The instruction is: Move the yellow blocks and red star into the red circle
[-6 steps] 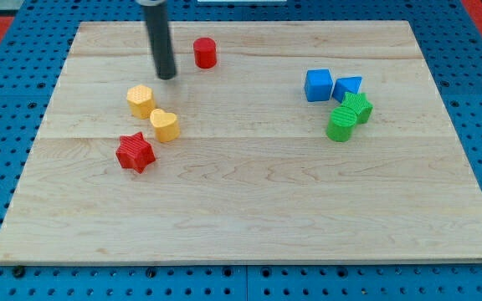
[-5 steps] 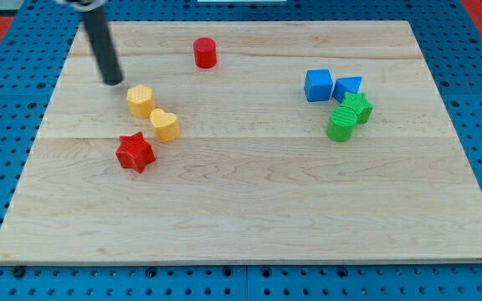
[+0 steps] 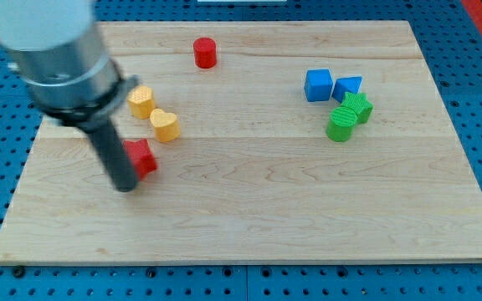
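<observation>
My tip point(image 3: 126, 186), bare and holding nothing, sits at the lower left of the red star-shaped block point(image 3: 143, 156), seemingly placed to drive it up-right. The rod hides the star's left half. Beyond lie the yellow heart-shaped block point(image 3: 165, 125) and yellow hexagonal block point(image 3: 141, 101), then the red cylinder block point(image 3: 205, 53), well apart.

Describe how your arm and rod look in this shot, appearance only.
My arm ends in a wide, light grey cylindrical housing with a darker band at its base, blurred in this view. Below it a straight, smooth dark rod narrows down to my tip. No cables or markings are visible.
</observation>
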Tool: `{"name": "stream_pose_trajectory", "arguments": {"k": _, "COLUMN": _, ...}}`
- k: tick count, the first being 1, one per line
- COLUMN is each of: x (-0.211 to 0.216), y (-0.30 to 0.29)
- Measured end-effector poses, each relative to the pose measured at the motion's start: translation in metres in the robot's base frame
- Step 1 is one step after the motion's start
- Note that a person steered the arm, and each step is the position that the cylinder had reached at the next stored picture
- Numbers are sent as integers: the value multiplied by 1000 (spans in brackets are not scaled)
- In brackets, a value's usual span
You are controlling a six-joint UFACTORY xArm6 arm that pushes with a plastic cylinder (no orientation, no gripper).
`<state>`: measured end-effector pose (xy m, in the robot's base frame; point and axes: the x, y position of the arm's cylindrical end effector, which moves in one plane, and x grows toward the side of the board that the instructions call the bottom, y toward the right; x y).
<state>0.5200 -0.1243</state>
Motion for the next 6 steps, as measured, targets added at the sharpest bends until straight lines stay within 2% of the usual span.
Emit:
{"name": "stream_pose_trajectory", "arguments": {"k": 2, "x": -81, "y": -16}}
{"name": "stream_pose_trajectory", "arguments": {"k": 4, "x": -134, "y": -14}}
{"name": "stream_pose_trajectory", "arguments": {"k": 5, "x": -145, "y": -15}}
{"name": "stream_pose_trajectory", "arguments": {"k": 6, "x": -144, "y": -72}}
